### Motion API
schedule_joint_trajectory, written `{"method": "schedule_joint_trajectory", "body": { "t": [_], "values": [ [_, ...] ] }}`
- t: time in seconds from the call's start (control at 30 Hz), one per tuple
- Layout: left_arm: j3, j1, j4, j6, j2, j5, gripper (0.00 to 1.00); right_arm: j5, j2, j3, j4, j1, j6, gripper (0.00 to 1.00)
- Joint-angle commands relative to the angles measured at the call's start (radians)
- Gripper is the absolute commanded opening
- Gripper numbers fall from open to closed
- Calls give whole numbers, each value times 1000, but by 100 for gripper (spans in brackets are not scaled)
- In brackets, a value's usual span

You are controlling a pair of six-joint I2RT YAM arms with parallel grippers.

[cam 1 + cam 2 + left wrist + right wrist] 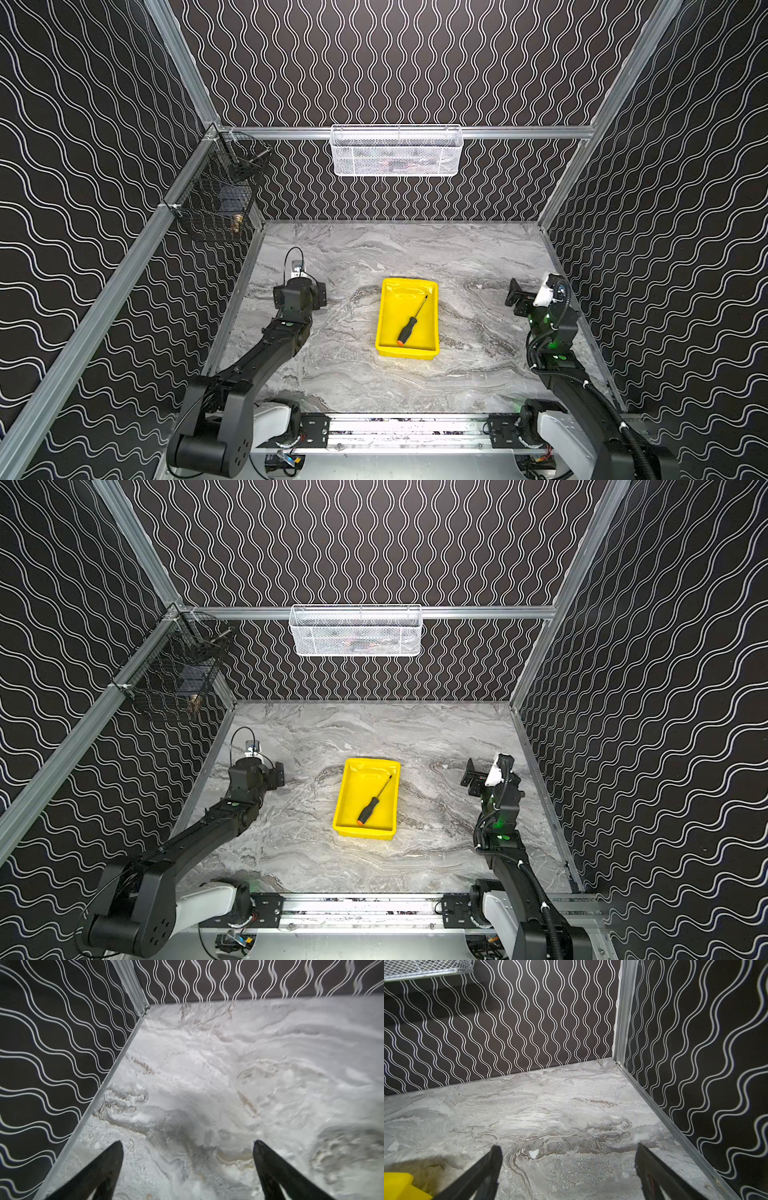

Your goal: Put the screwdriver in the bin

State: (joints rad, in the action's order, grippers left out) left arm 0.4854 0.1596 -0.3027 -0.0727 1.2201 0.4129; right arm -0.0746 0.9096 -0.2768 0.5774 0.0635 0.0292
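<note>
Left arm (266, 353) and right arm (557, 328) flank the bench, both jaws wide and empty, the screwdriver (411, 322) lying diagonally inside the bin (406, 353) midway between them, handle nearest.

Robot lab test cell: aluminium frame (399, 132), wavy-patterned walls (415, 62), marble-look tabletop (374, 257), rail-mounted arms (266, 357).

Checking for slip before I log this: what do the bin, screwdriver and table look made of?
Bin: glossy yellow plastic, judging by the highlights on its moulded, sloped walls. Screwdriver: thin dark metal shaft; black handle with orange end, probably plastic or rubber, matte. Table: grey marble-look veining; real stone or printed laminate cannot be told.
</note>
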Motion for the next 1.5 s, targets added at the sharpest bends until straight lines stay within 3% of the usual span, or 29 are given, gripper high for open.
{"method": "schedule_joint_trajectory", "body": {
  "t": [0.0, 0.37, 0.53, 0.7, 0.97, 1.27, 1.47],
  "values": [
    [-34, -16, -167, 33, 14, -6, 99, 34, 35, 2, 112, -1, -28, 99],
    [-98, -48, -346, 82, 85, -132, 99, 62, 51, 55, 230, -1, -56, 99],
    [-115, -57, -378, 85, 86, -171, 99, -31, 82, 128, 390, -1, 82, 100],
    [-104, -58, -355, 85, 93, -176, 99, 54, 115, 117, 392, -1, -14, 99],
    [-145, -58, -435, 114, 78, -210, 99, 62, 166, 102, 352, -1, -40, 100],
    [-186, -69, -622, 120, 205, -223, 99, 53, 330, 126, 522, -1, -58, 100],
    [-138, -83, -641, 111, 298, -236, 99, 71, 456, 92, 609, -1, -39, 100]
  ]
}}
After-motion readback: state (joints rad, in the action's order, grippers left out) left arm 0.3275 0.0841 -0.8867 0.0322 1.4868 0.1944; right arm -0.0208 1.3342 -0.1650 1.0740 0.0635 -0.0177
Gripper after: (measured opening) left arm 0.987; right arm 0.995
